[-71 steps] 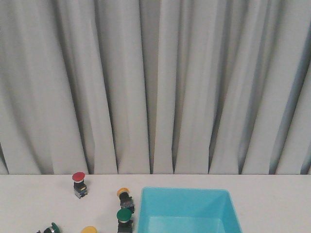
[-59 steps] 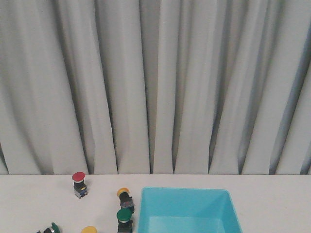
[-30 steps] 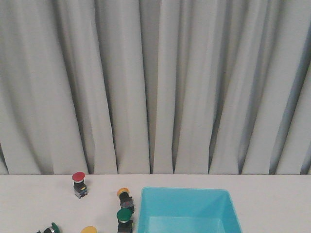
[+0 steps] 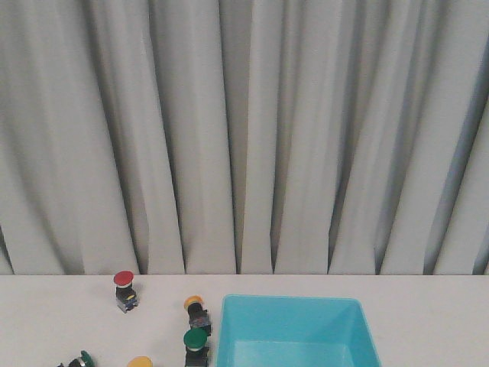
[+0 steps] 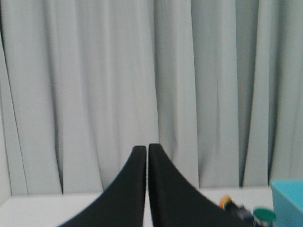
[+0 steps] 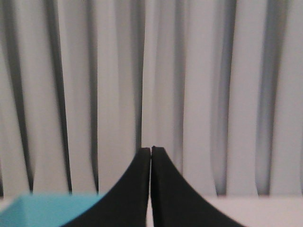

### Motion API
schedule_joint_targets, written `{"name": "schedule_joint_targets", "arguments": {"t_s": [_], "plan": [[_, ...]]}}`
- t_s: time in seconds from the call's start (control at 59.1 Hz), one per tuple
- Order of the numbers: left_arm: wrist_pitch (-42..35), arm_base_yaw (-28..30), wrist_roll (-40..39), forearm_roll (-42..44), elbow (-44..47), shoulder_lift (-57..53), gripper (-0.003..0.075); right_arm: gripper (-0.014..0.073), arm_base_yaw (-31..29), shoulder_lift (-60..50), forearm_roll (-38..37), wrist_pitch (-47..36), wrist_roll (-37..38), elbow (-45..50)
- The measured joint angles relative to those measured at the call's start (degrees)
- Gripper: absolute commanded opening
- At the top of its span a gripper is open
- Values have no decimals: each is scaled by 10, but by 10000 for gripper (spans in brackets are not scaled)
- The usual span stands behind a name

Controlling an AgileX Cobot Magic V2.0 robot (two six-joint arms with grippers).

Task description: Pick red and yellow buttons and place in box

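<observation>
In the front view a red button (image 4: 124,285) stands upright on the white table at the left. A yellow button (image 4: 195,307) lies tilted just left of the light blue box (image 4: 359,325), and a second yellow cap (image 4: 140,362) shows at the bottom edge. Neither gripper appears in the front view. In the left wrist view my left gripper (image 5: 147,147) is shut and empty, raised above the table, with the yellow button (image 5: 228,203) and the box (image 5: 289,196) off to one side. My right gripper (image 6: 151,149) is shut and empty, with the box (image 6: 33,210) beside it.
Two green-capped switches (image 4: 195,344) (image 4: 80,359) sit among the buttons near the front edge; one green cap (image 5: 264,216) also shows in the left wrist view. A grey pleated curtain (image 4: 244,138) closes off the back of the table.
</observation>
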Motion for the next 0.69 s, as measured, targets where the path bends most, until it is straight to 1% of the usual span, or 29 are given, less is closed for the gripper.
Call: {"name": "schedule_joint_targets", "arguments": {"t_s": [0.051,0.119,0.186,0.254,0.305,0.372,0.423,0.474,0.508,0.559,0.694], "plan": [[-20,0,0,7,-4,0,4,-8,0,0,-6,-49,2,-11],[-44,0,7,52,-24,0,4,-8,0,10,-47,-108,6,-51],[-81,0,11,120,-53,9,4,-8,0,47,-131,-150,26,-123],[-124,0,14,172,-91,45,4,-8,0,115,-232,-160,72,-223],[-149,0,16,199,-121,89,4,-8,0,176,-299,-148,119,-298],[-172,0,12,208,-170,158,4,-8,0,257,-371,-108,223,-385],[-179,0,-7,205,-211,208,4,-8,0,308,-406,-73,317,-429],[-182,0,-33,199,-252,250,4,-8,0,348,-429,-42,386,-459],[-182,0,-48,197,-276,272,4,-8,0,368,-437,-27,418,-472],[-177,0,-62,195,-310,301,4,-8,0,394,-442,-14,450,-487],[-134,0,-73,194,-373,347,4,-8,0,411,-448,12,471,-492]]}}
